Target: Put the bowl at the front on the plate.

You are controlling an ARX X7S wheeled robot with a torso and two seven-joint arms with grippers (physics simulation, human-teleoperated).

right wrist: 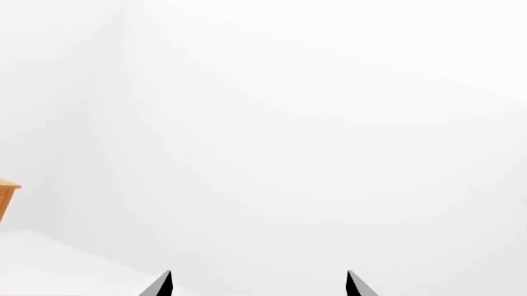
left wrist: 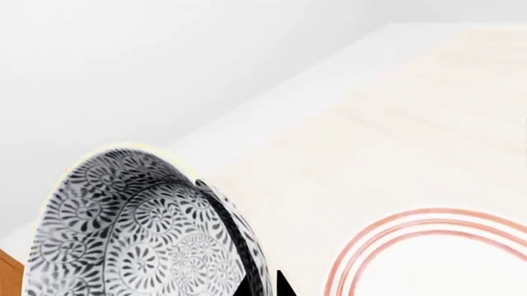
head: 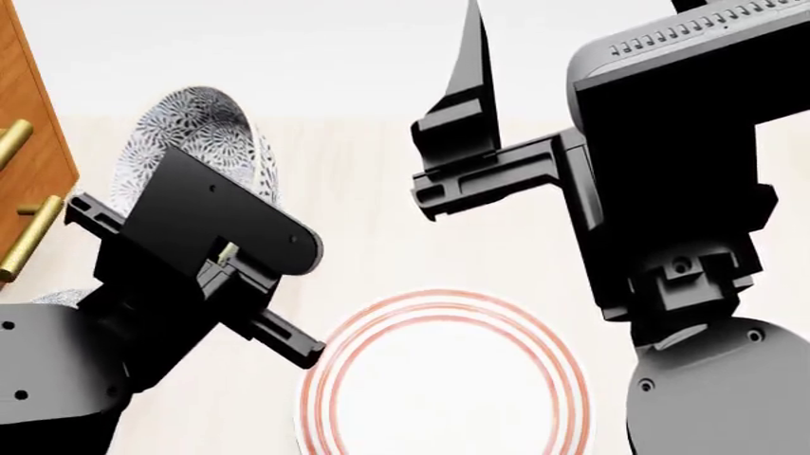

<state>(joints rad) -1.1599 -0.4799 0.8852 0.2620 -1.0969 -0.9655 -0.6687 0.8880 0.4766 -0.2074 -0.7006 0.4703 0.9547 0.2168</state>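
Left gripper point(head: 241, 261) clamped on bowl point(head: 209, 142) rim, lifted, tilted, far-left of plate point(head: 443, 389). Mid-carry; next shift right and near, level, lower, release. Right gripper point(right wrist: 257, 285) spread, empty.

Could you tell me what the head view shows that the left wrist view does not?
Only the head view shows both arms, the raised right gripper holding nothing, the wooden cabinet with brass handles at the left, and the plate's full width. Only the left wrist view shows the bowl's patterned inside up close. Both show the tilted bowl lifted in the left gripper and the red-ringed plate bare.
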